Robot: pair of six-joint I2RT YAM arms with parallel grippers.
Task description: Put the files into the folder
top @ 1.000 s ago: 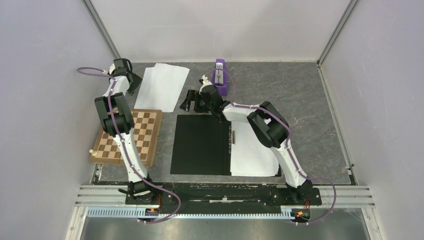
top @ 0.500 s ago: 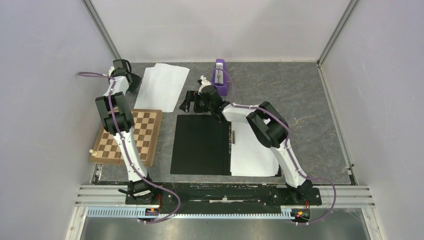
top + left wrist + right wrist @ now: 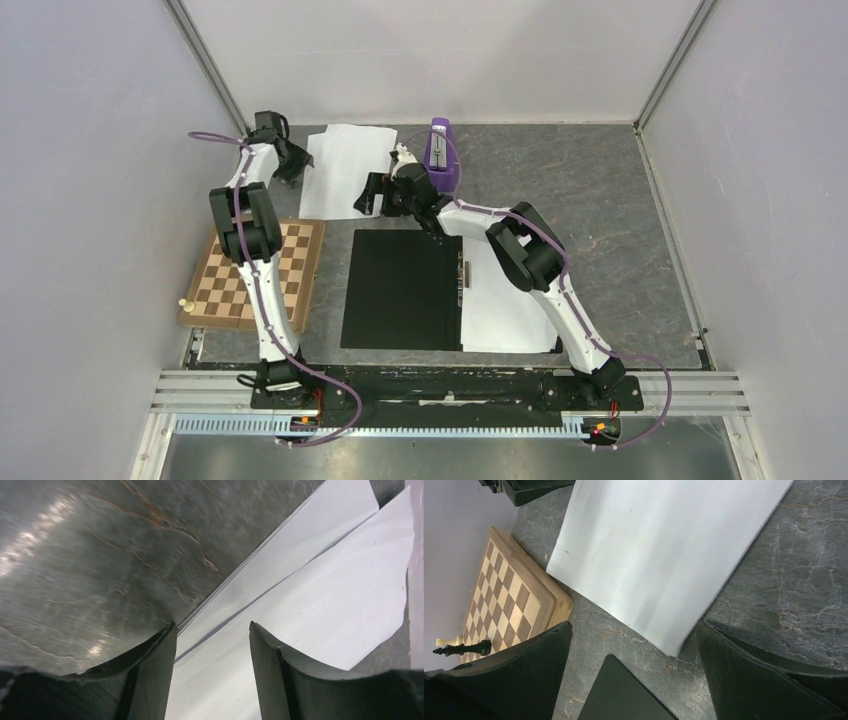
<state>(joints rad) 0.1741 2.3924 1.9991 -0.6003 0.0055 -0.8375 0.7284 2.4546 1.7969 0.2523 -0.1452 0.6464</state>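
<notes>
The folder (image 3: 400, 290) lies open with its black inside up, and one white sheet (image 3: 505, 300) rests on its right half. More files (image 3: 345, 170) lie loose at the back of the table. My left gripper (image 3: 293, 168) is at their left edge, open; in the left wrist view the files (image 3: 310, 580) show between its spread fingers (image 3: 212, 625). My right gripper (image 3: 372, 198) stands wide open at the near right corner of the files (image 3: 664, 555), that corner between its fingers, with the folder's corner (image 3: 619, 695) below it.
A brown chessboard (image 3: 265, 275) lies left of the folder, with a white piece (image 3: 183, 303) by its near left corner and a black piece (image 3: 461, 649) lying beside it. A purple metronome (image 3: 440, 155) stands behind the right wrist. Grey walls close the sides.
The left arm has swung right, and the loose files have slid and turned to the right with it. The right gripper has edged slightly towards the back.
</notes>
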